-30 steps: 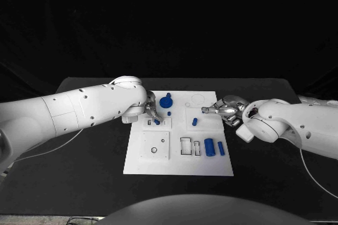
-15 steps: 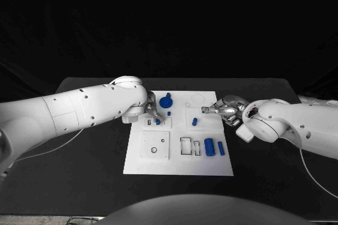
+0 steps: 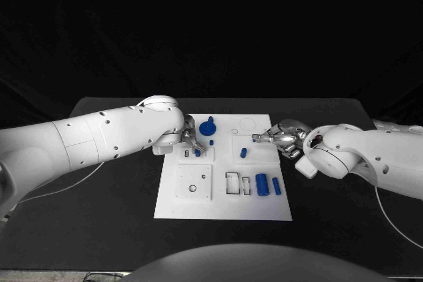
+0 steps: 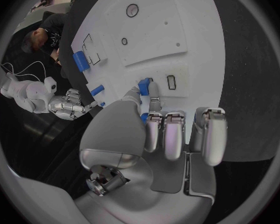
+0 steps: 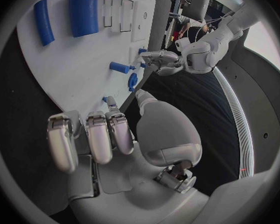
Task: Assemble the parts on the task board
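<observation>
Small blue part point(image 4: 145, 90) | pinched in my left hand point(image 3: 191, 140) fingers over task board point(image 3: 222, 202) at ten o'clock | right hand point(image 3: 280, 137) holds nothing visible, fingers part-curled | I'd lower straight, keep it upright.

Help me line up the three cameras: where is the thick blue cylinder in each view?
Head view: thick blue cylinder on the task board's near right part, right of the rectangular slots.
Left wrist view: cylinder next to the slots, near the board's edge.
Right wrist view: cylinder beside the slots.
Shared landmark: the slots.
</observation>
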`<state>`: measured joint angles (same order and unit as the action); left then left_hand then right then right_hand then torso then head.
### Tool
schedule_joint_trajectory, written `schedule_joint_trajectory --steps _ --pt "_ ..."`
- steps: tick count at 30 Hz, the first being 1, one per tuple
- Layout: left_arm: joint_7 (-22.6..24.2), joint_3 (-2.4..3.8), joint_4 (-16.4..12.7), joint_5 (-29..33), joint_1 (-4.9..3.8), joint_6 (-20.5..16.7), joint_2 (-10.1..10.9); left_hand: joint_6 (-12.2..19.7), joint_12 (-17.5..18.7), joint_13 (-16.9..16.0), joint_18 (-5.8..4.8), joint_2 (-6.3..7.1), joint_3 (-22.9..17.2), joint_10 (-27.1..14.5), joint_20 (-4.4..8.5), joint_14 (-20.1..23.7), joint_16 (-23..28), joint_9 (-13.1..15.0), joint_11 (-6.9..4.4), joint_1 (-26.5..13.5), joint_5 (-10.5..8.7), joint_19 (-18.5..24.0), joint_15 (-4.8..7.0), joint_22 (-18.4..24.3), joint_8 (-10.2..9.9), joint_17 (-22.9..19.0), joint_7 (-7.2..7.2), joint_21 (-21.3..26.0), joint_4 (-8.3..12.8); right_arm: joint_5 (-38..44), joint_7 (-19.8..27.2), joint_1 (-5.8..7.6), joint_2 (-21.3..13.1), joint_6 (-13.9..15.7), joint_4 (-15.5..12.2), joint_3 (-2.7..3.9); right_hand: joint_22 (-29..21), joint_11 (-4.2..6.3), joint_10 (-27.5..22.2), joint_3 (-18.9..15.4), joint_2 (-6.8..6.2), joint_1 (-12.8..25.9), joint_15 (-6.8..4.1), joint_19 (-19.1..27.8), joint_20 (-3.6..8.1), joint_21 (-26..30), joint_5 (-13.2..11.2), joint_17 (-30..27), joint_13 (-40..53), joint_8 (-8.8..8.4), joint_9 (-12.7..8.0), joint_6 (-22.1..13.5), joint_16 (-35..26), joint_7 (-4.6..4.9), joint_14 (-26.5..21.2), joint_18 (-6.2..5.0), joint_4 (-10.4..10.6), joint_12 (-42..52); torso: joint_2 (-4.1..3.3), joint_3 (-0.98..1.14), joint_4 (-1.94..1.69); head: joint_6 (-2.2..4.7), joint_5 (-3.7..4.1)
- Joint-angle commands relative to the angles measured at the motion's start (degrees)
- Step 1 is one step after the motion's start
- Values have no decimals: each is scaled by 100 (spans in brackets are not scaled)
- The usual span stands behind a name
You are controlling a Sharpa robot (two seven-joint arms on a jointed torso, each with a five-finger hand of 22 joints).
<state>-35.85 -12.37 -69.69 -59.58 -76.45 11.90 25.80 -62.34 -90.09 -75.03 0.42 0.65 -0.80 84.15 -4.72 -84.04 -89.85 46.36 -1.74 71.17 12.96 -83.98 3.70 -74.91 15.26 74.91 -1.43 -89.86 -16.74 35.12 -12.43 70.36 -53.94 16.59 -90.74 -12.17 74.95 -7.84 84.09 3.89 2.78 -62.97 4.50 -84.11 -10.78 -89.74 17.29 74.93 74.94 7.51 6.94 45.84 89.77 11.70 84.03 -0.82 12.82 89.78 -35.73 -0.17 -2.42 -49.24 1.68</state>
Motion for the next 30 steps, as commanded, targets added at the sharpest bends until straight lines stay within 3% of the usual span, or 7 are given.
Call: schedule_joint_trajectory --steps 1,18,30 --pt "29 2 -7 -30 -2 89 -11 -17 9 -1497 -42 13 -32 585 34 -596 -15 18 15 132 -1 -602 -42 -1509 -26 1509 -8 -14 23 44 16 -5 3 -91 0 -1 1505 -40 591 -29 42 -4 57 -589 -33 -26 3 1507 1506 20 7 -49 23 41 597 82 -6 22 0 -2 0 -1 0" --pt "36 2 -28 -97 -2 89 -4 -52 9 -1497 -42 47 -121 585 36 -596 -15 51 -1 337 90 -602 -28 -1509 -26 1509 7 -14 18 44 13 -6 7 -90 10 -1 1505 -41 591 -30 45 -5 57 -589 -34 -26 6 1507 1506 22 8 -50 23 42 597 82 -6 22 2 0 -2 8 -7" --pt "57 3 -51 -140 -3 26 26 -83 9 -1497 -42 45 -56 585 32 -596 -15 85 15 -28 221 -602 -17 -1509 -44 1509 -12 -14 -9 44 0 -10 2 -88 13 -1 1505 -41 591 -30 47 -7 58 -589 -35 -26 9 1507 1506 24 9 -51 23 44 597 82 -6 22 -3 -1 -5 5 -3"
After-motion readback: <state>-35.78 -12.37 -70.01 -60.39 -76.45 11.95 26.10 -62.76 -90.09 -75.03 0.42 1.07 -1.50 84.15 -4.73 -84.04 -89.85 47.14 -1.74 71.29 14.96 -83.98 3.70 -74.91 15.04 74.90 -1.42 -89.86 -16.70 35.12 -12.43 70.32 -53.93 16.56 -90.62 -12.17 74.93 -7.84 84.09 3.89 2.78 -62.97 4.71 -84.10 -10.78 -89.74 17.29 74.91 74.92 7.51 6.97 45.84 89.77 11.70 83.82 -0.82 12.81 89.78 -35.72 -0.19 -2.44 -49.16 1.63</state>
